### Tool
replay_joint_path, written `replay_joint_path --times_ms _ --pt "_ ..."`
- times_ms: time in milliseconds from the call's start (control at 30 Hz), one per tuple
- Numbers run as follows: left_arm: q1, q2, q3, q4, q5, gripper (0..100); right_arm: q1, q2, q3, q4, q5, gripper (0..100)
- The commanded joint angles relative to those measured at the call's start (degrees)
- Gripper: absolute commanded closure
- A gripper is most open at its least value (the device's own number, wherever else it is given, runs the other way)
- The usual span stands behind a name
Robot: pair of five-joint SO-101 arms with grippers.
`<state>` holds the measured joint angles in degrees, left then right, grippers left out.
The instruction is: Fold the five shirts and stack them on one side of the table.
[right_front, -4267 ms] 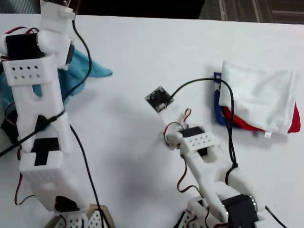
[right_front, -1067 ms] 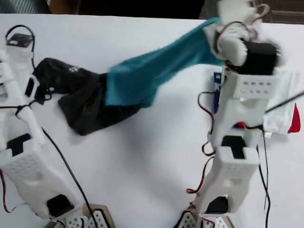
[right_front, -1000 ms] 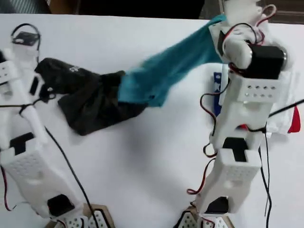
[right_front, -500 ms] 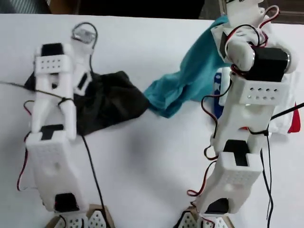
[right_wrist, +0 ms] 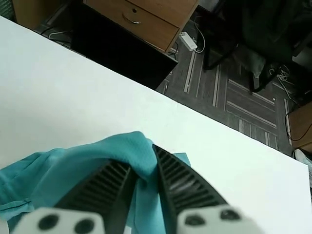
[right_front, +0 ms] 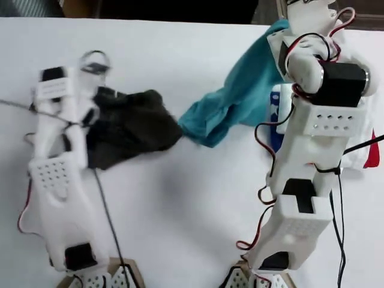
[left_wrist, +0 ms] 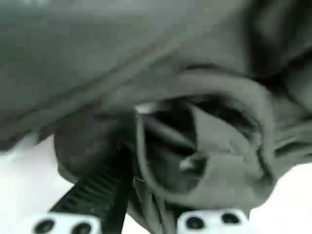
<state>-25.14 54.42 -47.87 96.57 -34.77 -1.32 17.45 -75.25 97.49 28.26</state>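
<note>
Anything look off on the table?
Yes. The teal shirt dangles bunched from the right gripper, fingers shut on it, loose end near the black shirt, which lies in a crumpled heap. Neither is folded.

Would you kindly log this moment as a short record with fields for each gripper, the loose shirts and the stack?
right gripper: shut on teal shirt, raised near the far edge of the table
teal shirt: drapes down to the table, low end beside the black shirt
left gripper: down in the black shirt
black shirt: crumpled, unfolded
stack: white over red and blue, partly behind the right arm
</note>
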Motion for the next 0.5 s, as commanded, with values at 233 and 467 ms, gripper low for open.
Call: replay_joint_path --times_ms 233,467 --pt "-28.92 1.32 -32.48 0.88 -0.44 97 -0.13 -2.68 -0.26 0.13 0.53 97.8" --pt "-39.47 -0.7 -47.43 -1.05 -0.79 97 -5.41 -2.51 -0.26 0.13 0.53 97.8"
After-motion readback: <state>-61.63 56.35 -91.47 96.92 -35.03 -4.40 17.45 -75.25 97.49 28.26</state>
